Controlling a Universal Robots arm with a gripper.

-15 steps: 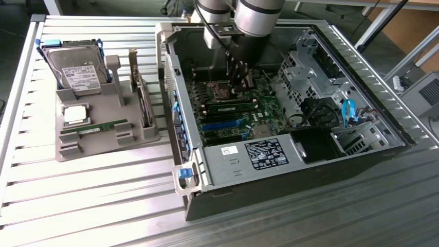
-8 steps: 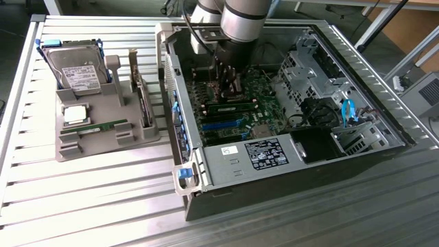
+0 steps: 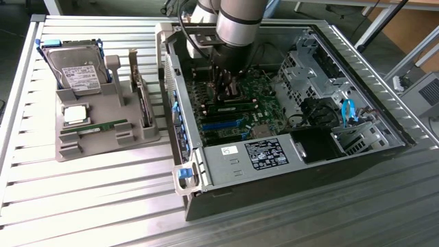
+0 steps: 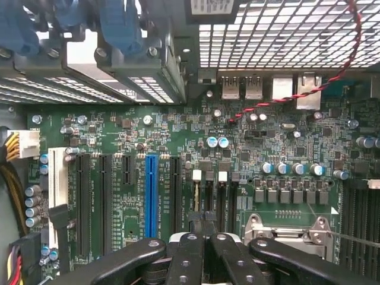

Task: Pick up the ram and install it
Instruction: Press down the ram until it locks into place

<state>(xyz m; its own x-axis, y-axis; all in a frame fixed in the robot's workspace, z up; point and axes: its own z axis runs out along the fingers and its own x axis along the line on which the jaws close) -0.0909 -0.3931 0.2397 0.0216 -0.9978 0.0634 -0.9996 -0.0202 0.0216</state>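
Two black fingers (image 4: 189, 252) of the gripper (image 4: 205, 228) stand pressed together, and we can make out nothing clamped between them. In the wrist view their tips sit right over the narrow memory slots (image 4: 209, 196) of the motherboard (image 4: 285, 142), near the white clips at the slot ends and beside the metal processor bracket (image 4: 285, 228). A blue slot (image 4: 151, 196) runs parallel to them, a little way off. In the exterior view we see the gripper (image 3: 230, 95) reaching straight down into the open computer case (image 3: 384, 110), close above the board. Just beside its tip lies a green strip (image 3: 237, 107), long axis across the case; we cannot tell if it is a seated module. Outward from there, the ram (image 3: 92, 127) lies flat in the grey tray (image 3: 103, 146), well apart from the gripper, outside the case on the exterior view's left. Its long axis runs across that view, the end nearer the case sitting slightly higher in the picture. Just behind it in the tray are the processor (image 3: 74, 114) and the upright hard drive (image 3: 79, 69). Tray and case both rest on the ribbed metal table (image 3: 89, 200).
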